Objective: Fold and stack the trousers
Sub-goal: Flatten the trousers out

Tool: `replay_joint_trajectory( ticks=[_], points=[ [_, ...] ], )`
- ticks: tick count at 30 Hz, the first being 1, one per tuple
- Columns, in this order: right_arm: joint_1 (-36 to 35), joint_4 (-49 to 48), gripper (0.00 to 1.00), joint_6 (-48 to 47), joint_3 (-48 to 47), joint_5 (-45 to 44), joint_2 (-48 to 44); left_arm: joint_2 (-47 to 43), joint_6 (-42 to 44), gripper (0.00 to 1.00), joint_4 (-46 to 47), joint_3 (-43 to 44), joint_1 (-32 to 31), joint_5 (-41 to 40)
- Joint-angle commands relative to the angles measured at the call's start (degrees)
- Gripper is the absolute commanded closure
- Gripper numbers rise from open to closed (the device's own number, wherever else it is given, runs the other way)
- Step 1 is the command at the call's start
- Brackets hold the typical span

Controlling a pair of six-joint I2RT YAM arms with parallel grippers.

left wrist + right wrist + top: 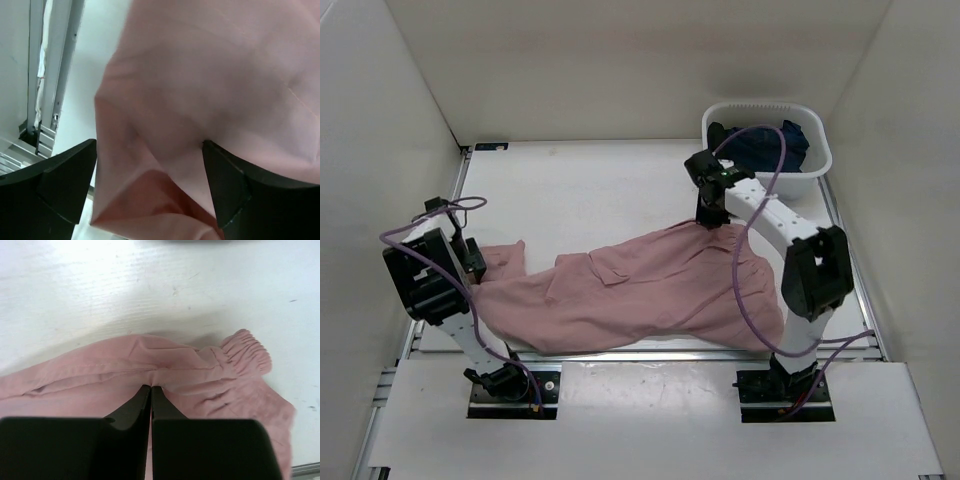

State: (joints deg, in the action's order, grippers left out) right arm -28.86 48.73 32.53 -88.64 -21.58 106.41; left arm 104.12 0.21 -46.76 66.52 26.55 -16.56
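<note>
The dusty-pink, thin-fabric trousers (650, 290) lie spread lengthwise across the near half of the white table (580, 190), with the waist toward the right arm and the leg ends toward the left arm. The right gripper (151, 387) is closed. Its tips pinch a raised ridge of cloth at the far edge of the garment, just beside the gathered elastic waistband (247, 352). Gripping at the edge rather than mid-panel probably allows that end to be lifted without bunching. The left gripper (150, 170) stands wide open, its two black fingers (65, 180) straddling a folded leg end that is not clamped. This placement suggests readiness to take the opposite end, so that both ends can be carried together for the fold. Only the top view shows the overall layout, including the white plastic basket (817, 165) at the far right corner holding dark garments (792, 138), close to the working area. Only the wrist views resolve jaw state; from above, both grippers are too small to judge. No fold is completed yet.
</note>
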Motion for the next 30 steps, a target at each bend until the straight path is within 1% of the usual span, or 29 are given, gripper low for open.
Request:
replay_joint_trajectory(
  ticks=[1, 2, 3, 4, 5, 7, 8, 9, 10, 11, 12, 13, 15, 16, 18, 19, 21, 22, 23, 24, 25, 26, 27, 28, 29, 30],
  points=[
    [-0.23, 0.32, 1.00, -4.14, 0.04, -6.62, -7.87, 2.23, -0.21, 0.06, 1.15, -0.43, -1.14, 2.22],
    [-0.23, -0.30, 1.00, -5.45, 0.05, -6.63, -10.32, 2.75, -0.21, 0.13, 1.15, -1.12, -1.93, 3.36],
    [-0.23, -1.09, 1.00, -6.33, 0.05, -7.15, -11.48, 2.76, -0.21, 0.27, 1.15, -1.91, -2.81, 6.68],
    [-0.23, -3.01, 1.00, -7.13, 0.05, -7.16, -12.53, 2.76, -0.21, 0.66, 1.15, -1.92, -3.34, 8.80],
    [-0.23, -4.16, 1.00, -8.18, -0.74, -7.16, -14.02, 2.76, -0.21, 0.86, 0.36, -1.92, -3.34, 9.78],
    [0.99, -7.31, 1.00, -10.82, -5.73, -7.16, -14.56, 2.76, -0.21, 0.86, -0.17, 1.23, -4.92, 10.49],
    [1.00, -8.46, 1.00, -11.87, -8.19, -7.16, -14.56, 2.76, -0.21, 0.86, -0.78, 3.24, -4.92, 9.54],
    [1.00, -9.61, 1.00, -13.97, -14.04, -7.16, -13.78, 2.24, -0.21, 0.86, -2.18, 5.70, -5.45, 7.79],
    [1.61, -10.49, 1.00, -14.77, -17.32, -7.16, -13.77, 2.23, -0.21, 0.86, -3.32, 12.16, -5.45, 7.07],
    [1.62, -11.89, 1.00, -15.39, -20.66, -7.16, -12.90, 2.23, -0.21, 0.86, -4.55, 16.06, -5.45, 6.37],
    [1.62, -12.60, 1.00, -15.92, -26.44, -6.55, -12.29, 2.23, -0.21, 0.86, -5.87, 20.10, -5.45, 5.84],
    [1.62, -13.22, 1.00, -16.53, -28.76, -6.54, -12.28, 2.23, -0.21, 0.86, -8.49, 28.23, -5.45, 5.31],
    [1.62, -16.02, 1.00, -16.54, -30.71, -5.31, -14.64, 2.76, -0.21, 0.86, -10.79, 35.57, -5.45, 4.52],
    [1.62, -17.43, 1.00, -17.06, -29.24, -4.44, -18.13, 2.76, -0.21, 0.86, -12.72, 41.09, -5.45, 3.12],
    [1.62, -22.61, 1.00, -17.68, -24.59, -3.91, -22.89, 2.14, -0.21, 0.86, -13.35, 43.77, -5.45, 2.06],
    [1.62, -24.02, 1.00, -17.68, -18.38, -4.77, -28.05, 0.40, -0.21, 0.86, -13.96, 43.78, -5.45, 0.75],
    [2.14, -25.70, 1.00, -16.72, -11.33, -7.58, -33.26, -1.54, -0.21, 0.86, -13.97, 39.32, -5.45, 0.04],
    [2.14, -24.92, 1.00, -14.54, -7.81, -9.68, -37.81, -2.59, -0.21, 0.86, -13.97, 36.86, -5.45, 0.03],
    [2.14, -23.78, 1.00, -12.78, -0.55, -14.66, -39.94, -4.52, -0.21, 0.86, -13.97, 31.36, -5.45, 0.03],
    [2.75, -20.29, 1.00, -10.67, 3.17, -16.89, -41.88, -5.41, -0.21, 0.86, -13.27, 28.34, -5.45, 0.03],
    [2.76, -17.99, 1.00, -5.86, 6.52, -18.48, -45.38, -6.28, -0.21, 0.86, -13.27, 25.35, -5.45, 0.03],
    [2.76, -15.79, 1.00, -3.38, 13.51, -19.28, -47.07, -7.16, -0.21, 0.86, -12.48, 22.28, -5.45, -0.49],
    [2.76, -11.25, 0.99, 0.04, 17.32, -19.98, -48.74, -8.91, -0.21, 0.86, -11.87, 16.33, -5.45, -0.49],
    [2.76, -8.42, 0.91, 4.34, 21.02, -20.86, -51.97, -9.71, -0.21, 0.86, -11.25, 13.31, -5.45, -1.02],
    [2.76, -5.78, 0.82, 13.52, 29.06, -22.61, -53.66, -10.42, -0.21, 0.86, -10.03, 10.50, -5.45, -1.02],
    [2.76, -3.05, 0.68, 18.57, 32.97, -22.63, -55.33, -11.03, -0.21, 0.86, -10.01, 5.42, -5.45, -1.02]
  ],
)
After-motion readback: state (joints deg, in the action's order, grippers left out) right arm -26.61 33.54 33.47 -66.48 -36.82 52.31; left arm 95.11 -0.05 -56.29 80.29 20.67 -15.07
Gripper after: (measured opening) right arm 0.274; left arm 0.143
